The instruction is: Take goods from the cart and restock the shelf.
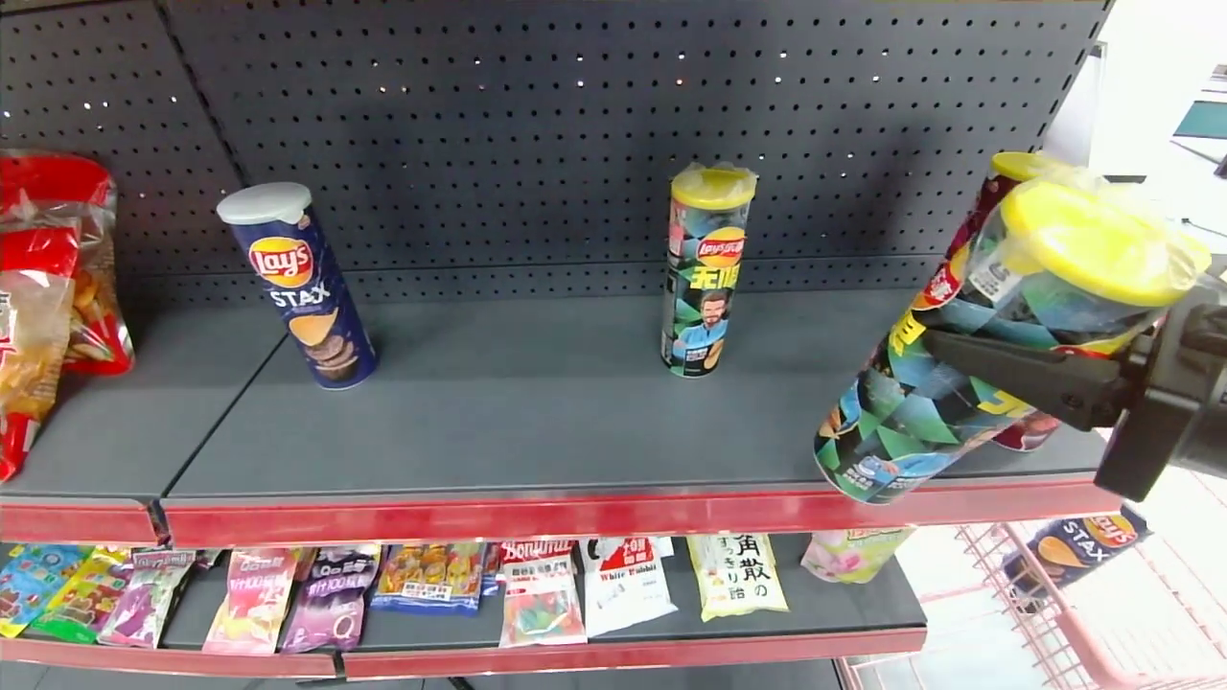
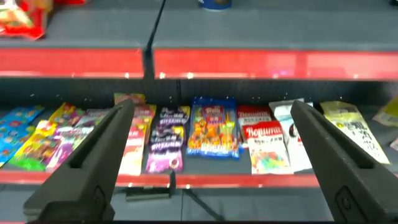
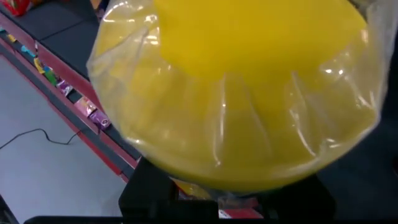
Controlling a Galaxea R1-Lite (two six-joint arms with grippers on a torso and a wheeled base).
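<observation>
The held can point(image 1: 920, 412) covers most of a second can point(image 1: 1016, 165) behind it on the shelf point(image 1: 575, 422), leaving a yellow lid rim and a red bottom corner. The right claw point(image 1: 973, 331) shows one finger across the held can; the other is hidden behind it, and the claw's body runs off the edge. In the right wrist view the yellow lid point(image 3: 249, 81) blocks the can's body. The left wrist view cuts the blue can point(image 2: 214, 3) to its base.

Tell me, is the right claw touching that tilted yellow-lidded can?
Touching. In the head view a black finger of the right gripper lies flat against the side of the tilted can.
</observation>
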